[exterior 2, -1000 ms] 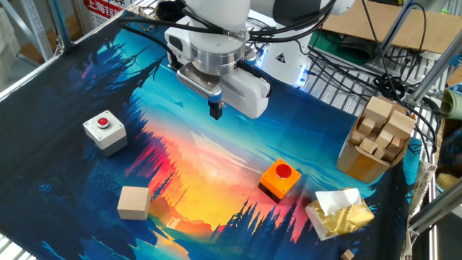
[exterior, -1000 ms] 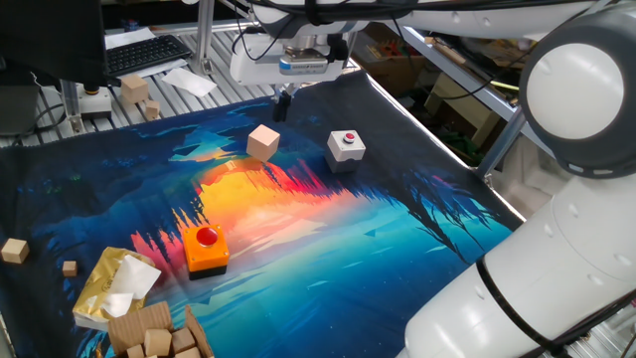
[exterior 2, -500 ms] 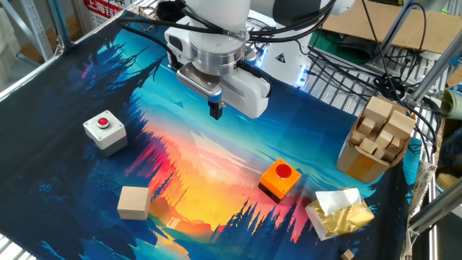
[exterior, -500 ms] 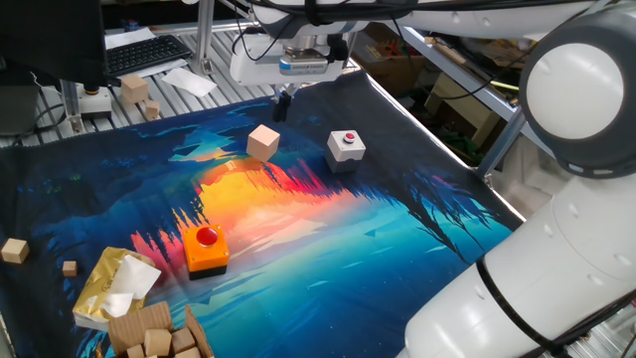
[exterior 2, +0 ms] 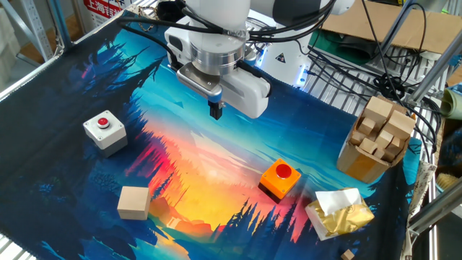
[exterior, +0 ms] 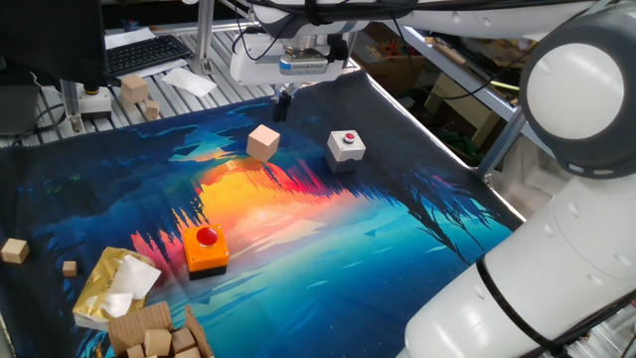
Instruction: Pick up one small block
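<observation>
The small block (exterior: 263,141) is a plain pale tan wooden cube lying on the colourful mat, left of the white red-buttoned box (exterior: 345,146). It also shows in the other fixed view (exterior 2: 133,202), near the mat's front edge. My gripper (exterior: 280,105) hangs above the mat's middle, nearer the camera than the block and clear of it. In the other fixed view the gripper (exterior 2: 215,110) is well above and to the right of the block. Its dark fingers are pressed together with nothing between them.
An orange box with a red button (exterior: 205,249) sits on the mat. A cardboard holder of wooden blocks (exterior 2: 374,141) and a yellow-white packet (exterior 2: 338,212) lie at the mat's edge. Tiny wooden cubes (exterior: 14,251) lie beside the mat.
</observation>
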You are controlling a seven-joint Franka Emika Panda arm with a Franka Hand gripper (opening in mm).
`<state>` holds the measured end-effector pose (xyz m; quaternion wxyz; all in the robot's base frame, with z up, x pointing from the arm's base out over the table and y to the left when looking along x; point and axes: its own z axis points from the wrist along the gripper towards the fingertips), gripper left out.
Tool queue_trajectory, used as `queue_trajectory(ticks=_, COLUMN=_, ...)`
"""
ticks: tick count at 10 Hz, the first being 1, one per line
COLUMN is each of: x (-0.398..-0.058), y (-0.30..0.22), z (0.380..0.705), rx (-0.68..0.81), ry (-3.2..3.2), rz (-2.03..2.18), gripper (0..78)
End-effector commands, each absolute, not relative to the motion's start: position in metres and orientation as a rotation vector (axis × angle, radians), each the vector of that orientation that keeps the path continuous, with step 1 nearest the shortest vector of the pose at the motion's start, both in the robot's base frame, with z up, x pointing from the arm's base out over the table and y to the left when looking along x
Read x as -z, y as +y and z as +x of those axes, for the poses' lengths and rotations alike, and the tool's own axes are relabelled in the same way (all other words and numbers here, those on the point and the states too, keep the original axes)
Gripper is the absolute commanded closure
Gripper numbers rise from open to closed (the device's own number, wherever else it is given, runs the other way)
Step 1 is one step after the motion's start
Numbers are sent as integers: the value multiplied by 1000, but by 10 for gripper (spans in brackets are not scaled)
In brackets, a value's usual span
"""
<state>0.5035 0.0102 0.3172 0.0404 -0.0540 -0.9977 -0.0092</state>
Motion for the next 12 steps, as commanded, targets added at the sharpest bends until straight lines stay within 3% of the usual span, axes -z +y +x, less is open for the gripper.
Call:
queue_trajectory(ticks=1, x=-319, y=10, z=504, rx=28, ry=-3063, rz=-164, gripper=776)
queue_trajectory(ticks=7, x=-319, y=10, z=506, rx=31, ry=-3068, rz=-180, gripper=776)
queue_trajectory(ticks=12, x=-317, y=12, z=526, rx=18, ry=-3071, rz=-191, gripper=776)
